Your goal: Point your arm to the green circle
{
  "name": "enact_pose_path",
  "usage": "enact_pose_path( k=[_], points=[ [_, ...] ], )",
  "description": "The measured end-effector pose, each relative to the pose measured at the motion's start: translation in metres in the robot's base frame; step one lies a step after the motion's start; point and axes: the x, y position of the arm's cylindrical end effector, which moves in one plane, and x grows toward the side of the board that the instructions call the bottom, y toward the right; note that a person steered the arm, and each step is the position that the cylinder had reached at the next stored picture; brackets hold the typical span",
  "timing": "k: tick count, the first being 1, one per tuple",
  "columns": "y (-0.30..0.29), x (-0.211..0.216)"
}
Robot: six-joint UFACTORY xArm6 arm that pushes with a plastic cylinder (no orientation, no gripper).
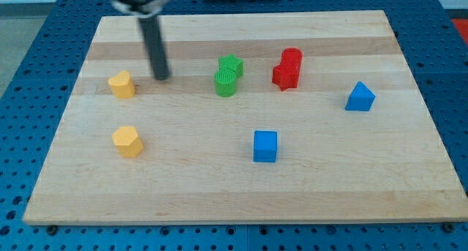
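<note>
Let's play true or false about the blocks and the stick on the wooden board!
1. My tip sits between a yellow block and the green blocks. True.
2. My tip touches the green blocks. False: bare board lies between them.
3. There are two blue blocks, a cube and another. True.
4. The red blocks are at the view's far left. False: they are right of the green ones.
5. Only one yellow block is there. False: a second one lies nearer the view's bottom.
</note>
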Motion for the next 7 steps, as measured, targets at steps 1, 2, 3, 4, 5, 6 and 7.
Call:
enact_pose_path(
  k=[1, 2, 3, 4, 5, 6, 7],
  points=[
    [-0.046, 0.031],
    [-0.061, 0.065],
    [-0.010, 0.056],
    [0.095, 0.043],
    [0.186, 0.066],
    [0.258, 0.066],
    [0.290, 0.061]
  ],
)
